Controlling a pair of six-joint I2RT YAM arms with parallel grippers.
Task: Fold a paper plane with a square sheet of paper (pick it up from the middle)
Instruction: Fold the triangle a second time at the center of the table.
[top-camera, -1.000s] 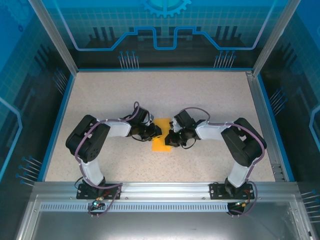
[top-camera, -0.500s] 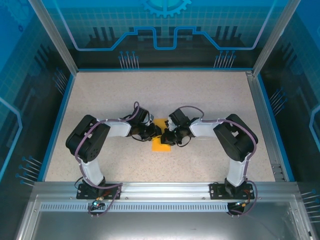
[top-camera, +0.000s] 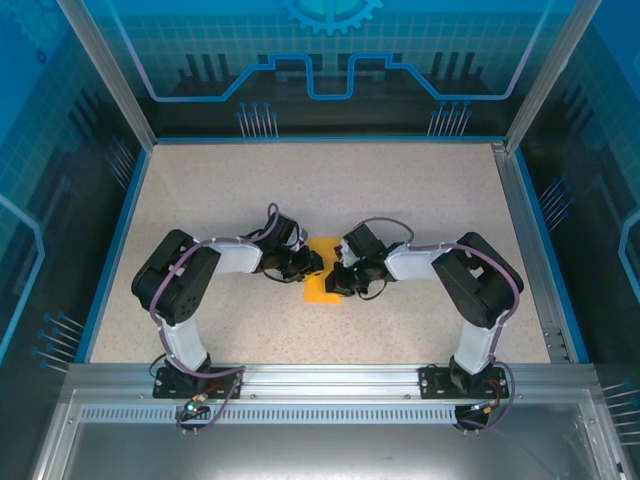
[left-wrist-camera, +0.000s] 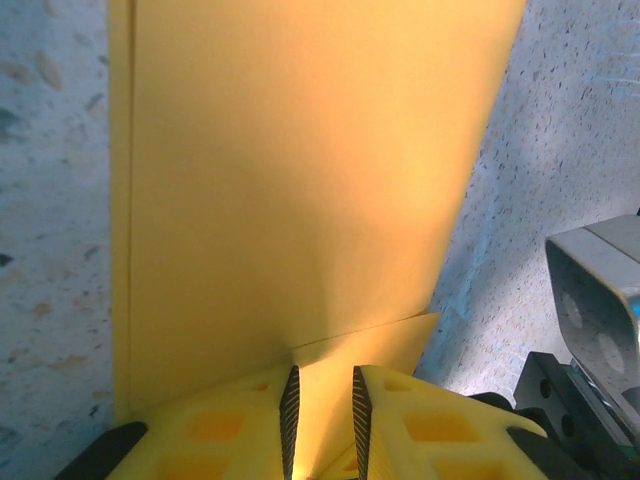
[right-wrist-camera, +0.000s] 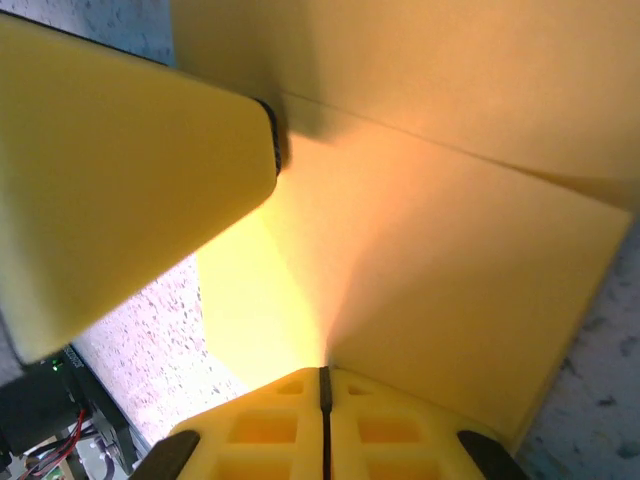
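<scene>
Sheet: we see the square sheet of paper, orange-yellow and already folded to a narrower shape with one layer over another, lying flat between the two arms
Left gripper: the left gripper sits at the sheet's left edge, its fingers part open over a small folded flap of the sheet
Right gripper: the right gripper sits at the sheet's right edge, its fingers pressed tight together; the paper lies flat under their tips, so we judge it presses on the sheet
Just changed: over the last second the right arm swung in towards the sheet, then eased a little back; the left arm and the sheet kept their places
Meaning for the task: we judge a fold is being worked while the left side anchors the paper; no pointed dart shape yet, so several folds remain
Surface: a pale speckled table all round the sheet, edged by a blue rim
Room: beyond the sheet, translucent blue panels printed with circuit patterns, held in aluminium posts
</scene>
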